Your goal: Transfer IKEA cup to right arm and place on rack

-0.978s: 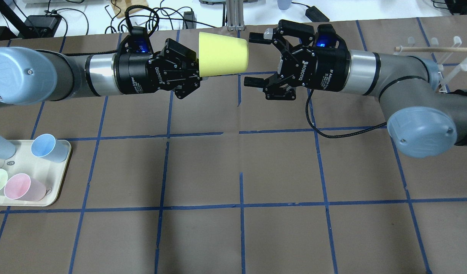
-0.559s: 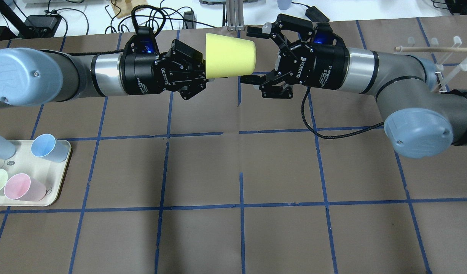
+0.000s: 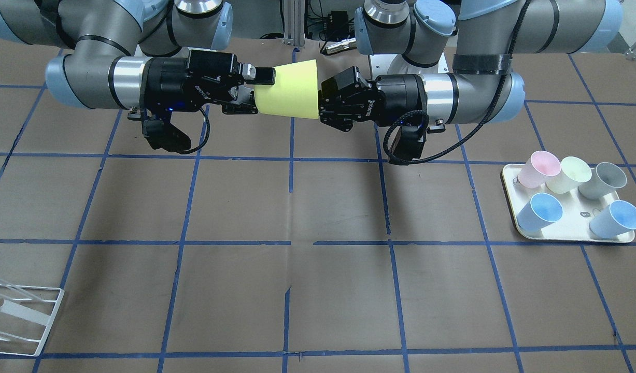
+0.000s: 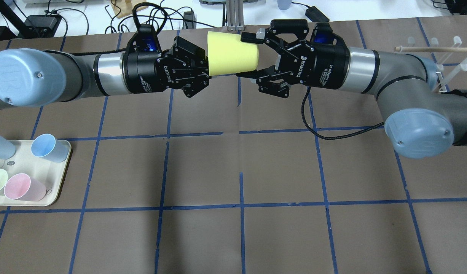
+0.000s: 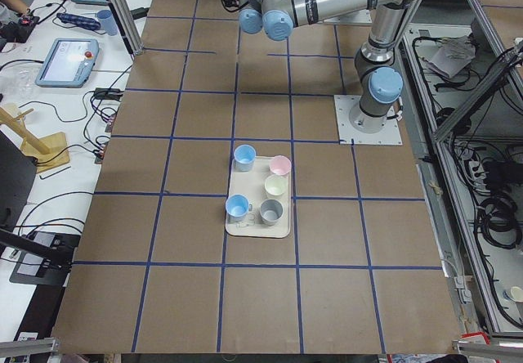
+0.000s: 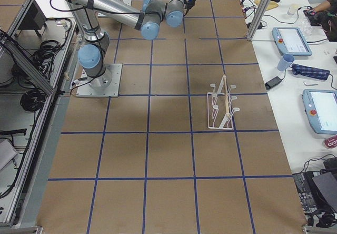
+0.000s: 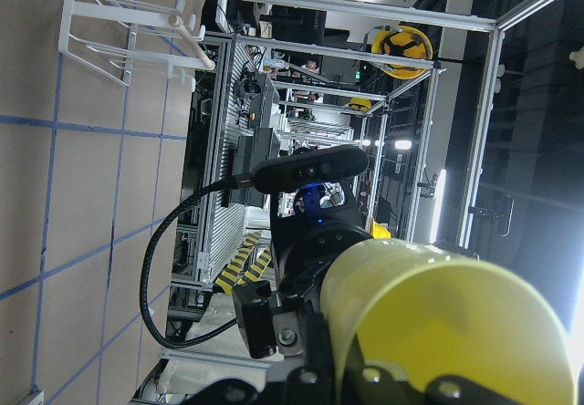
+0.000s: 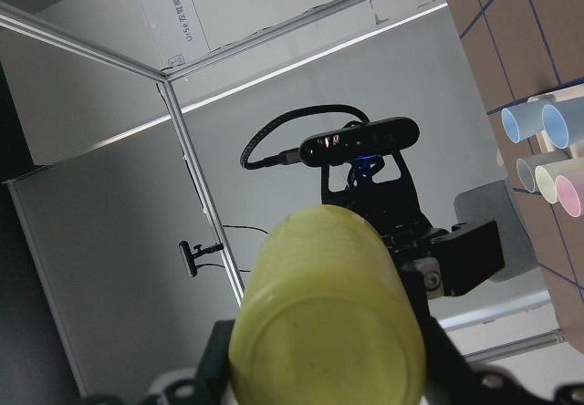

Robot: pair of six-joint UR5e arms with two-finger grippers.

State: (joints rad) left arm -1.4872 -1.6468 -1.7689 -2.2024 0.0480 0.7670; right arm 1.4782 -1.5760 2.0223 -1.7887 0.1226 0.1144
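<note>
Sideways in the air above the table [image 4: 241, 228], the yellow cup [image 4: 233, 53] hangs between the two arms, its long axis level and running from one gripper to the other. Its wide open mouth faces the left gripper [image 4: 205, 73], whose fingers are clamped on the rim at the lower edge as the overhead view shows it. The narrow closed bottom points at the right gripper [image 4: 249, 56], whose fingers sit on either side of that end, close against the wall; whether they press on it I cannot tell. The rack [image 6: 225, 99] stands on the table on the robot's right, well apart from the cup. On the robot's left, a tray [image 3: 577, 215] holds other cups.
</note>
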